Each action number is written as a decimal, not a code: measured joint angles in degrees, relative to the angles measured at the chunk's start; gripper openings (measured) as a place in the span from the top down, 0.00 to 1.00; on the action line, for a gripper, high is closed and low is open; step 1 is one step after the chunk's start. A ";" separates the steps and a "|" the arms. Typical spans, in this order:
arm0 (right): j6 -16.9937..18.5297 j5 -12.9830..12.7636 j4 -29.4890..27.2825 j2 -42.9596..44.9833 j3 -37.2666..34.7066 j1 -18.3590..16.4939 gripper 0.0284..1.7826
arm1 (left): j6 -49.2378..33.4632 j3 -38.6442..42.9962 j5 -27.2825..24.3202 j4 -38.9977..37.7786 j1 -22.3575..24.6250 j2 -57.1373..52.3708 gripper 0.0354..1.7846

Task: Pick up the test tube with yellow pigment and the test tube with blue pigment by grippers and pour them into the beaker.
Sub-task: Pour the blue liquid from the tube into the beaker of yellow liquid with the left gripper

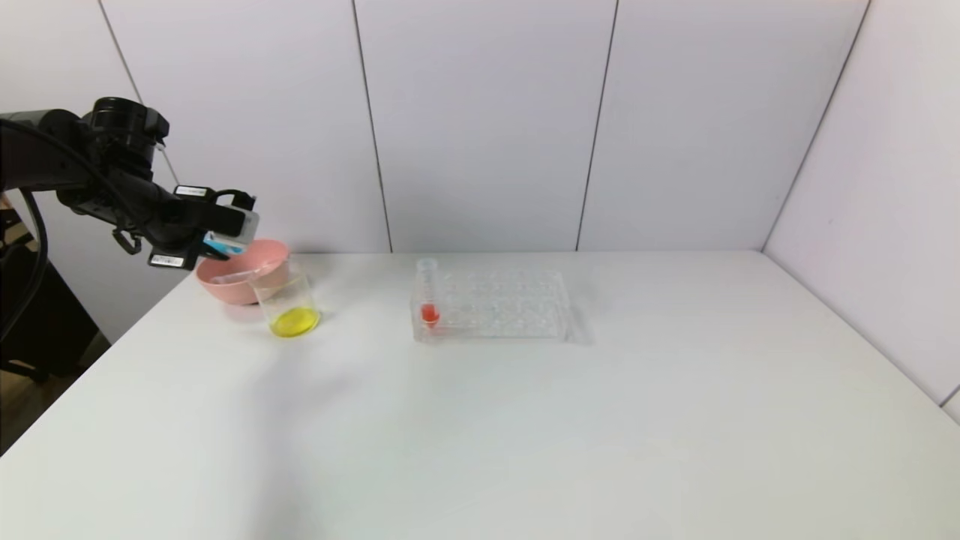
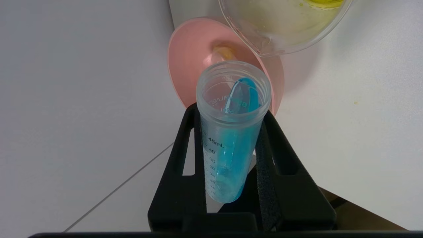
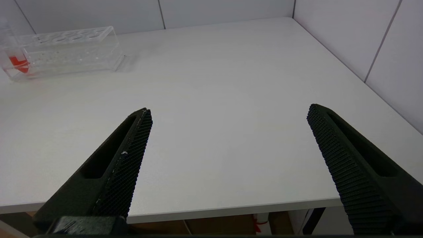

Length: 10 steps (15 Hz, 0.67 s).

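Blue pigment sits in the test tube with blue pigment (image 1: 223, 244) that the left end effector (image 1: 225, 229) holds up high at the far left of the counter (image 1: 480, 420) in the head view. That tube hangs over the pink bowl (image 1: 241, 271). The beaker (image 1: 289, 304) stands just beside the bowl, on its near side, with yellow liquid in its bottom. A see-through tube lies in the bowl, and its end pokes up by the rim. The left arm reaches in from the left edge, and its end effector leans down a little. Near the middle stands the tube rack (image 1: 491, 304) with the red tube (image 1: 427, 296) in its left end. The right end effector does not show in this view.

The left wrist view looks along the tube with blue pigment (image 2: 231, 132). Two black fingers (image 2: 185, 158) squeeze it from both sides. The tube is tipped, and blue liquid lies along its one wall up near the open mouth. You can read marks like 45mL on its side. Past the mouth are the pink bowl (image 2: 191, 53) and the rim of the beaker (image 2: 281, 29).

The right wrist view shows the right end effector (image 3: 228, 115) wide apart and holding nothing, up high by the near edge of the counter (image 3: 231, 82). The rack (image 3: 69, 48) and red tube (image 3: 16, 62) sit far off.
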State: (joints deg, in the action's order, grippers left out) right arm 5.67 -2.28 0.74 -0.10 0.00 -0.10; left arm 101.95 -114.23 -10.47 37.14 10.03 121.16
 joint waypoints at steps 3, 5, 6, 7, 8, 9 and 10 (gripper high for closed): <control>0.02 0.02 0.02 0.00 0.00 0.00 0.04 | -0.22 -0.02 0.15 1.41 -0.04 -0.16 0.76; 0.00 0.00 0.00 0.00 0.00 0.00 0.04 | -0.33 -0.02 0.13 2.01 -0.09 -0.27 0.76; 0.02 0.02 0.00 0.00 0.00 0.00 0.04 | -0.35 -0.05 0.20 2.66 -0.09 -0.40 0.76; 0.00 0.00 0.00 0.00 0.00 0.00 0.04 | -0.40 -0.05 0.34 3.32 -0.15 -0.52 0.76; 0.00 0.02 0.02 0.00 0.00 0.00 0.04 | -0.41 -0.05 0.67 4.08 -0.22 -0.66 0.76; 0.00 0.00 0.00 0.00 0.00 0.00 0.04 | -0.46 -0.05 0.98 4.86 -0.30 -0.79 0.76; 0.00 0.02 0.00 0.00 0.00 0.00 0.04 | -0.51 -0.05 1.27 5.33 -0.34 -0.88 0.76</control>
State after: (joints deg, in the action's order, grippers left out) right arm 5.67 -2.26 0.74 -0.10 0.00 -0.10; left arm 101.44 -114.27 -9.20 42.47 9.69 120.28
